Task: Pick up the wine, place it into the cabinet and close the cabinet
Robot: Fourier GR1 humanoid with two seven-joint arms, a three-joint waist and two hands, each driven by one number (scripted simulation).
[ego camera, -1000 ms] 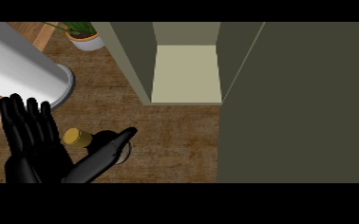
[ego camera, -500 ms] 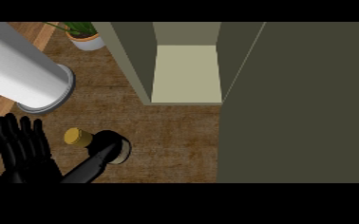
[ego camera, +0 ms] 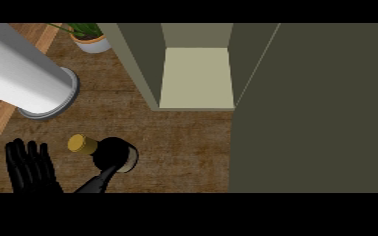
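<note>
Left hand: the black fingers are straight and slightly spread, tips directed toward the top of the head view. They hold nothing and touch nothing visible. The hand occupies the lower-left corner of the view, palm cut by the lower edge of the scene. It sits just left of the wine bottle, with its thumb reaching across to the bottle's lower edge in the view.

Right hand: no part of it appears in the view.

Wine bottle: black, seen steeply from above. A yellow-tan round cap lies at the upper left of the dark body; a rounded dark mass sits beside it, and the left hand's thumb runs down and to the left toward the lower edge. The long axis therefore appears to run diagonally, from upper left to lower right. Whether the bottle stands upright or leans cannot be told from this angle. It rests on the wooden counter, well apart from the cabinet opening.

Cabinet: open, olive-green walls, with a pale shelf floor visible inside. Its door fills the right side of the view as a large dark olive panel.

Other items: a large grey cylinder lies tilted across the upper left, near the counter edge. A potted plant stands at the top left, beside the cabinet wall.
</note>
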